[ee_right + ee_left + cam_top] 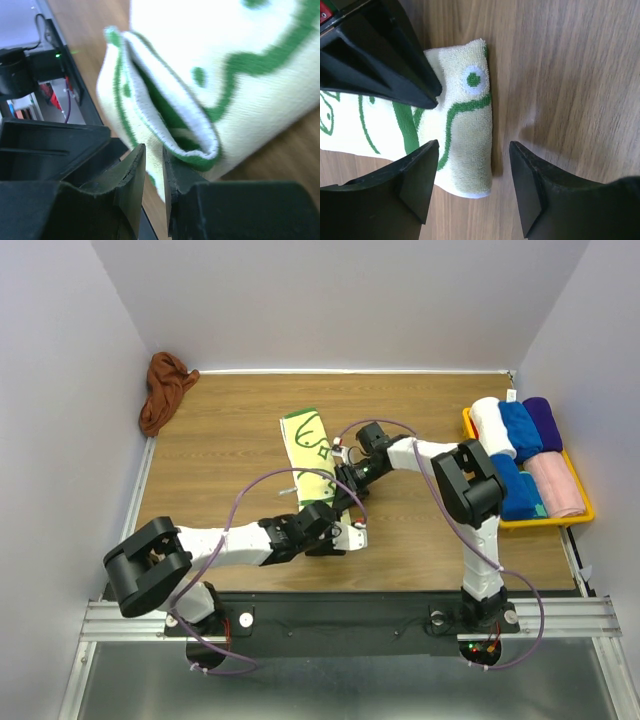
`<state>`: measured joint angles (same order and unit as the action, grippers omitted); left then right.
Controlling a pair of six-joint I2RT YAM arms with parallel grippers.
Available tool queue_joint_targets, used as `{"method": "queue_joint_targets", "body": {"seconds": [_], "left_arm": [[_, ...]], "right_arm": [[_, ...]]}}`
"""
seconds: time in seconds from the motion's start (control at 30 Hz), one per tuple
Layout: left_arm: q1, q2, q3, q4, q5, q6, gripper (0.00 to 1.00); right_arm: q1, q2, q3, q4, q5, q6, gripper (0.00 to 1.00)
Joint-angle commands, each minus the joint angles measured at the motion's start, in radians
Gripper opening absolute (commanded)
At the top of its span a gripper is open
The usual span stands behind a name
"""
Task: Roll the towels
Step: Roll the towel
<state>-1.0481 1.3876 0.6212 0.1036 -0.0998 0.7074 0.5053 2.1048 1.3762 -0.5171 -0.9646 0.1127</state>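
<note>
1. Centre table: the cream towel (305,440) with green patterning lies in a long strip on the wooden table (230,440). It runs at a slant from mid-table back toward the far wall, and both arms meet at its near end.
2. The near end is folded over on itself. Seen close from the right wrist, the layers gape, and a white-stitched hem curls round the lip of the fold.
3. The right gripper (154,150) has its fingers drawn nearly together. A sliver of cloth shows in the slit between them, a pinch on the towel's lower edge.
4. The left gripper (474,145) stands released, jaws wide and straddling the folded end. One finger (415,180) is over the cloth and the other is over bare wood just beside the towel's side edge.
5. The rust-brown towel (165,390) lies crumpled in the far left corner against the wall, well apart from both arms.
6. A yellow tray (545,524) at the right edge holds rolled towels: white (492,425), blue (520,430), purple (543,420) and pink (556,485).
7. Open wood lies to the left of the cream towel, and more between it and the tray. White walls close the table on three sides.
</note>
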Motion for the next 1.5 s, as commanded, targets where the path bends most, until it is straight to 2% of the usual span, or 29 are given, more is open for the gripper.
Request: {"method": "queue_joint_targets", "body": {"seconds": [0.0,0.1,0.27,0.37,0.43,0.5,0.57,0.7,0.73,0.8,0.83,0.97,1.13,1.17,1.27,1.4,1.47], "left_arm": [[-0.006,0.021,-0.018,0.042,0.006,0.018,0.7],[-0.006,0.057,-0.024,0.067,-0.038,-0.002,0.68],[-0.006,0.114,-0.028,0.088,-0.118,-0.019,0.64],[-0.004,0.1,-0.029,0.07,-0.085,-0.016,0.6],[-0.001,0.1,-0.023,0.036,-0.049,-0.028,0.53],[0.005,0.111,0.001,0.001,-0.029,-0.054,0.49],[0.022,0.114,0.038,-0.072,0.058,-0.074,0.44],[0.056,0.093,0.086,-0.175,0.224,-0.077,0.39],[0.063,0.094,0.097,-0.198,0.274,-0.074,0.35],[0.095,0.113,0.129,-0.258,0.313,-0.065,0.33],[0.112,0.12,0.141,-0.28,0.339,-0.059,0.31],[0.203,0.204,0.26,-0.45,0.516,-0.026,0.29],[0.304,0.3,0.392,-0.602,0.667,0.035,0.28],[0.316,0.321,0.417,-0.629,0.72,0.052,0.28],[0.365,0.418,0.512,-0.74,0.829,0.104,0.28],[0.408,0.574,0.623,-0.869,0.893,0.165,0.29],[0.433,0.654,0.672,-0.907,0.914,0.182,0.29]], "right_arm": [[-0.002,0.009,-0.009,0.054,0.044,0.051,0.25],[-0.002,0.02,-0.014,0.063,0.026,0.073,0.25],[-0.002,0.053,-0.032,0.081,-0.005,0.146,0.18],[-0.002,0.07,-0.037,0.091,-0.04,0.166,0.1],[-0.002,0.064,-0.039,0.1,-0.063,0.177,0.04],[-0.002,0.041,-0.04,0.106,-0.068,0.182,0.03],[-0.013,0.012,-0.029,0.106,-0.097,0.195,0.04],[-0.071,-0.052,0.029,0.106,-0.15,0.212,0.15],[-0.1,-0.069,0.037,0.104,-0.155,0.214,0.31],[-0.129,-0.1,0.055,0.101,-0.174,0.209,0.55],[-0.146,-0.139,0.063,0.101,-0.18,0.208,0.75],[-0.255,-0.25,0.047,0.091,-0.168,0.127,1.0],[-0.335,-0.385,-0.019,0.028,-0.109,-0.054,1.0],[-0.337,-0.405,-0.023,-0.038,-0.08,-0.159,1.0],[-0.337,-0.502,-0.078,-0.116,0.01,-0.328,1.0],[-0.332,-0.672,-0.179,-0.182,0.108,-0.523,1.0],[-0.277,-0.715,-0.235,-0.249,0.15,-0.65,0.98]]}}
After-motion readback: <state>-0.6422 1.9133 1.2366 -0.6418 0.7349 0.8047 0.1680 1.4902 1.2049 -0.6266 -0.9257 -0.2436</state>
